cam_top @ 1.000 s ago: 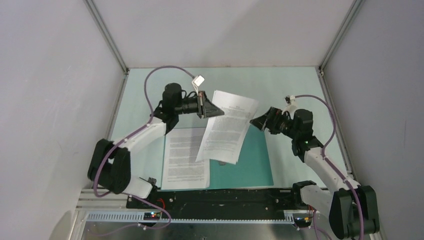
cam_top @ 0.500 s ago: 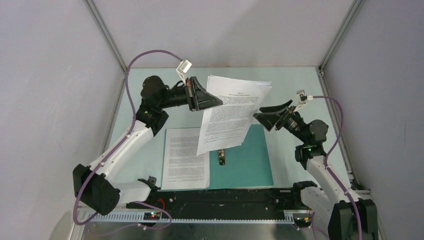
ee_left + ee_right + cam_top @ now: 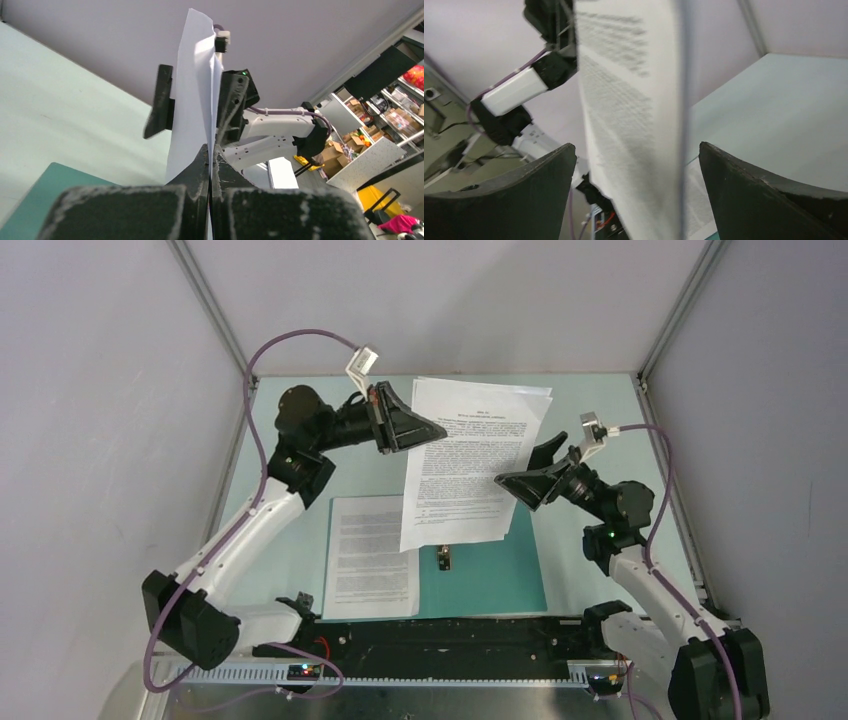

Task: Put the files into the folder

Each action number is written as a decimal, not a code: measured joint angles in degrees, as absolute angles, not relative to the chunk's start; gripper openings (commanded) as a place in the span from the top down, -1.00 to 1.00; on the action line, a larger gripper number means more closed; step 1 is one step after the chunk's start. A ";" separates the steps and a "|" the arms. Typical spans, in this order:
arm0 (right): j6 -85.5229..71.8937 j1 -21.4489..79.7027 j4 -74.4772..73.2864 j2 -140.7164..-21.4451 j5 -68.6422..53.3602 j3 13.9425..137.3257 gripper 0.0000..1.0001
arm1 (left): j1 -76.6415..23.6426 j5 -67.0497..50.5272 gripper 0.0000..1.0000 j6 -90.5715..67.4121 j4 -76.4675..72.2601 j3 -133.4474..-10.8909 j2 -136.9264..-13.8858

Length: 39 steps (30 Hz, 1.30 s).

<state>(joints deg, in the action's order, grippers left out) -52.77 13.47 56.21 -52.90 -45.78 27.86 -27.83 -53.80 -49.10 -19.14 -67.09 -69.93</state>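
The teal-green folder [image 3: 500, 575] lies open on the pale table, its metal clip [image 3: 443, 558] showing at the spine. One printed sheet [image 3: 372, 555] lies flat on its left half. My left gripper [image 3: 432, 427] is shut on the left edge of the other printed sheet [image 3: 470, 465], holding it upright in the air above the folder; the sheet also shows edge-on in the left wrist view [image 3: 192, 100]. My right gripper [image 3: 530, 465] is open, its two fingers straddling the sheet's right edge [image 3: 634, 115] without closing on it.
The pale mint tabletop [image 3: 590, 420] is walled by grey panels on the left, back and right. A black rail [image 3: 440, 635] with the arm bases runs along the near edge. Purple cables loop above both arms.
The left gripper has raised the sheet higher and more upright. The right gripper has risen, still open, around the sheet's right edge.
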 measured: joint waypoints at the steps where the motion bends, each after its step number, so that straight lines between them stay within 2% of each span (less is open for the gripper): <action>1: -53.43 14.39 56.31 -53.17 -46.13 27.90 -0.72 | -27.77 -53.28 1.00 -49.10 -19.09 -67.09 -70.43; 2: -54.00 15.07 56.36 -53.25 -46.54 27.90 -0.48 | -27.59 -52.66 1.00 -49.08 -19.05 -67.09 -71.05; 3: -54.68 15.46 56.25 -53.28 -46.92 27.90 -0.34 | -27.44 -52.23 1.00 -49.08 -18.98 -67.09 -71.46; 5: -55.75 15.62 55.48 -52.95 -47.20 27.90 0.15 | -26.96 -51.24 1.00 -49.04 -18.85 -67.09 -72.34; 15: -53.63 15.64 38.33 -45.10 -44.93 28.01 1.00 | -26.06 -47.40 0.98 -47.77 -18.74 -63.46 -72.99; 16: -53.32 15.64 36.42 -44.53 -44.49 28.05 1.00 | -26.06 -46.85 0.94 -47.53 -18.70 -62.92 -72.99; 17: -52.86 15.62 34.46 -44.12 -44.14 28.16 1.00 | -26.06 -46.39 0.72 -47.44 -18.68 -62.41 -72.99; 18: -52.51 15.57 32.14 -43.90 -43.77 28.51 1.00 | -26.06 -45.89 0.60 -47.31 -18.65 -61.95 -72.99; 21: -50.04 15.44 22.17 -44.14 -41.78 31.31 1.00 | -26.09 -42.37 0.03 -46.06 -18.65 -59.70 -72.95; 24: -45.69 14.37 8.86 -47.18 -38.33 36.18 1.00 | -26.24 -36.21 -0.40 -45.25 -17.21 -55.42 -72.40; 28: -39.38 12.91 -5.10 -54.63 -30.72 40.18 1.00 | -27.92 -26.48 -0.57 -44.56 -12.82 -50.04 -72.66; 33: -33.95 16.95 -18.65 -65.58 -18.65 40.12 1.00 | -33.08 -15.00 -0.57 -44.58 -6.76 -47.64 -77.60; 39: -30.24 20.58 -24.29 -78.67 -8.08 40.16 1.00 | -34.59 -2.09 -0.51 -45.19 5.32 -46.57 -79.81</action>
